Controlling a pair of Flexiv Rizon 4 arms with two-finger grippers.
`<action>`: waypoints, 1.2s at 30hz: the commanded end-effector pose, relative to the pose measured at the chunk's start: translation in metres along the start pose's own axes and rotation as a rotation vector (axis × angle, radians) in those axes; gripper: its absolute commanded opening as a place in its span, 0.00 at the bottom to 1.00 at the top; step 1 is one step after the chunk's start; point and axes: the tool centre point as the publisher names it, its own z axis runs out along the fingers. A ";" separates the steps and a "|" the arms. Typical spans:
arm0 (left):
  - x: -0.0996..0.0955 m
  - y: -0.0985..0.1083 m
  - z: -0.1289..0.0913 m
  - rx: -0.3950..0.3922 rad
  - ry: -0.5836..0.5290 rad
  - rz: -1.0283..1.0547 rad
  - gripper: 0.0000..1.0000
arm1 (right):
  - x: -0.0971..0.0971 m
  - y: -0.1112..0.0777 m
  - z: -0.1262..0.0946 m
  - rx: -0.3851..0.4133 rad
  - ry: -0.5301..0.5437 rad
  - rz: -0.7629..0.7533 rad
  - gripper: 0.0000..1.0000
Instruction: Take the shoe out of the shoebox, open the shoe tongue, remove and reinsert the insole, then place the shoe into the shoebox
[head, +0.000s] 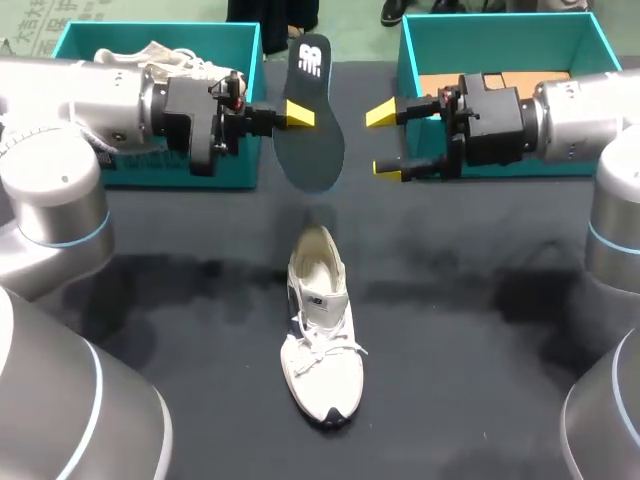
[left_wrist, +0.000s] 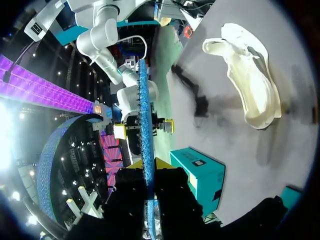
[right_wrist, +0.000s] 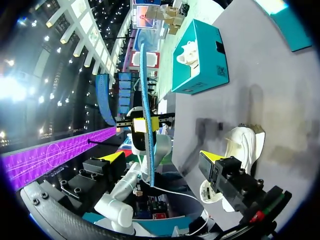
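Your dark grey insole (head: 312, 120), with white print at its heel end, is in the air over the far middle of the worktop (head: 150, 330), which is covered in dark cloth. The insole hangs heel end uppermost between the two boxes. Your left claw (head: 298, 115) pinches it by one long edge. In the left wrist view the insole runs edge-on as a thin blue line between the two yellow tips, which press on it from both sides. Your right claw (head: 384, 142) sits just beside the insole's other edge, apart from it and spread wide. In the right wrist view the insole stands ahead of the gap between the fingers, with neither finger touching it.

Below the insole, the white lace-up shoe (head: 322, 345) stands on its sole at the middle of the worktop. Its toe points to the near edge, its mouth gapes upward, and it is well apart from both claws.

The left teal shoebox (head: 70, 40) sits at the far left corner, open-topped, with a second white shoe (head: 165, 55) lying in it. The right teal shoebox (head: 500, 40) sits at the far right corner, and a piece of brown card (head: 440, 82) shows on its floor.
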 end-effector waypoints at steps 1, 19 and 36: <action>0.004 0.004 0.007 -0.009 0.000 0.015 0.00 | -0.001 0.000 0.019 -0.007 0.010 -0.018 1.00; 0.018 0.010 0.020 -0.028 -0.018 0.035 0.00 | 0.005 0.008 0.051 0.024 0.042 -0.078 0.49; 0.016 0.014 0.024 -0.016 -0.022 0.050 0.00 | 0.003 0.011 0.059 0.042 0.070 -0.090 0.25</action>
